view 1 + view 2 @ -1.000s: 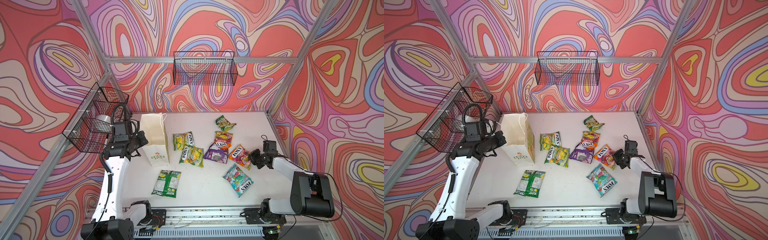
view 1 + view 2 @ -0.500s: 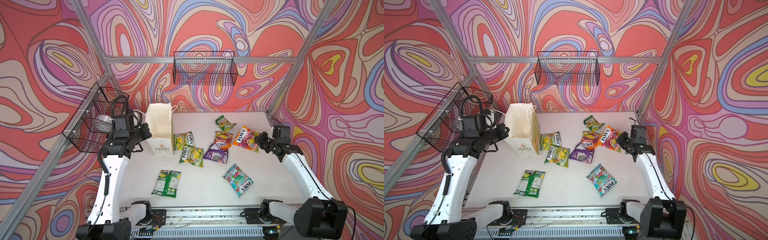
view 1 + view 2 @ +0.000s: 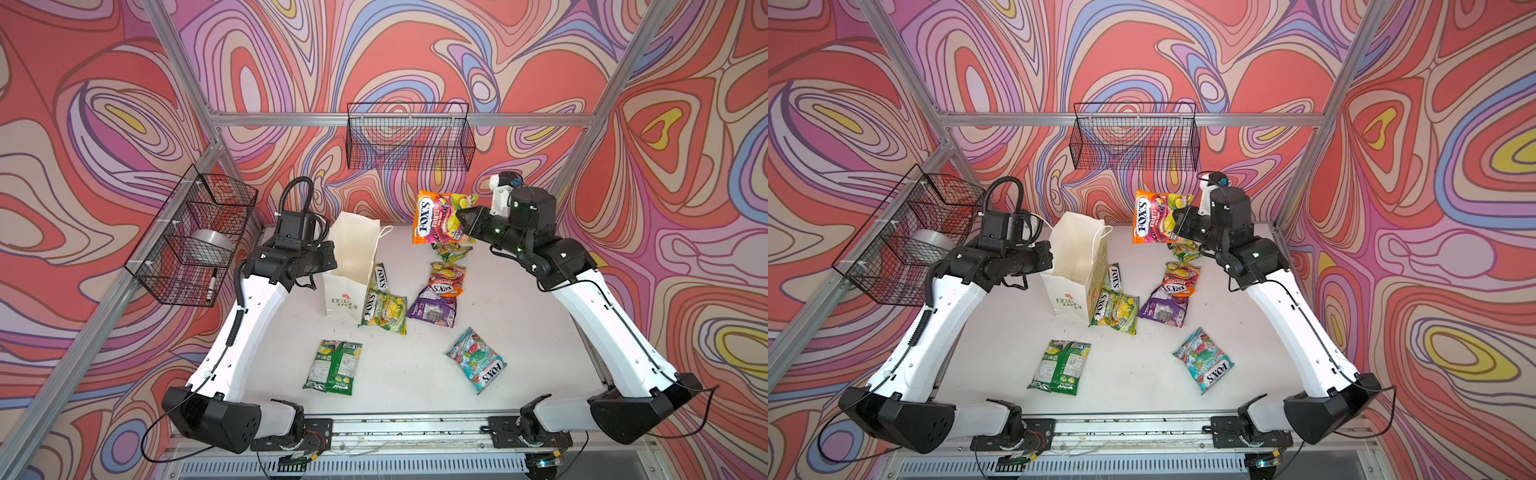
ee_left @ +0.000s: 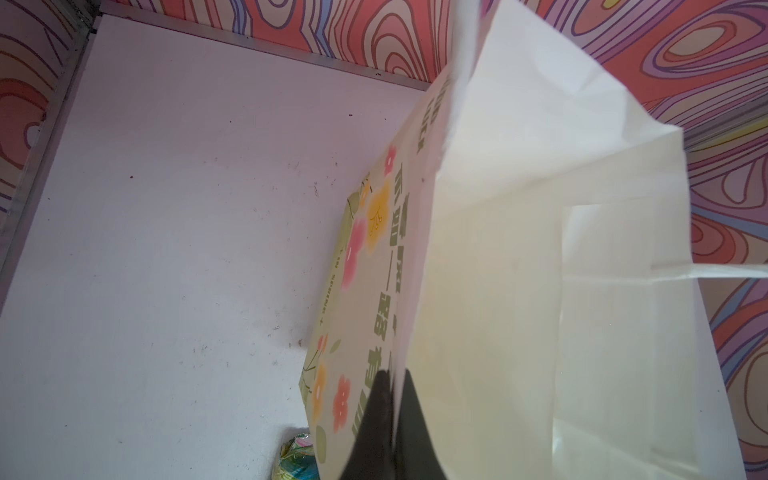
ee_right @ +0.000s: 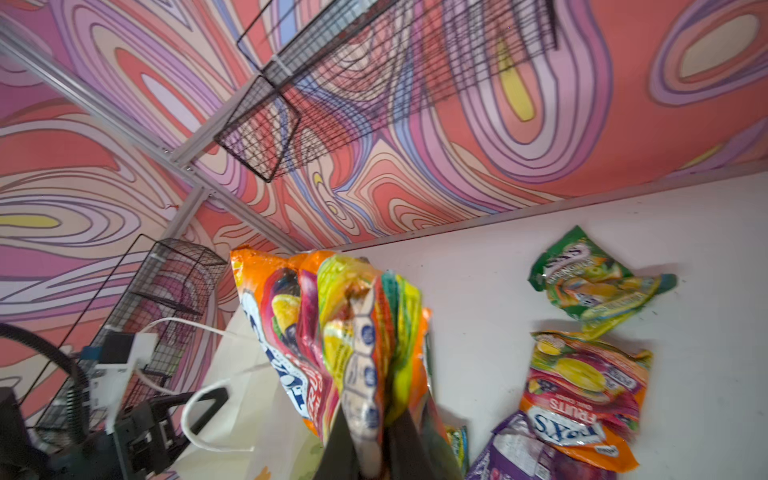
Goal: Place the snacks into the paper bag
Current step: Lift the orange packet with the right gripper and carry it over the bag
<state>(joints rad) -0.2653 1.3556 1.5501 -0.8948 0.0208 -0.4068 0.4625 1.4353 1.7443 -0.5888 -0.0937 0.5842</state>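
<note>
The right pincer held the orange packet, likely light and slippery, by its sealed edge, while the left pincer clenched the flimsy paper bag at its rim.

White paper bag stands open. An orange FOX'S packet hangs in the air right of its mouth. 2 green-yellow packets touch its right side. Beyond them lie a purple packet, an orange packet and a crumpled green packet. A green packet lies in front, and a teal-pink packet lies well apart.

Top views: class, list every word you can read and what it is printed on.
"FOX'S FRUITS": raised orange packet.
"LOVE LIFE": paper bag.
"FOX'S": teal packet.
"FOX'S": green-yellow packet beside the bag.
"FOX'S": lying orange packet.
Too small to read: purple packet, flat green packet.
</note>
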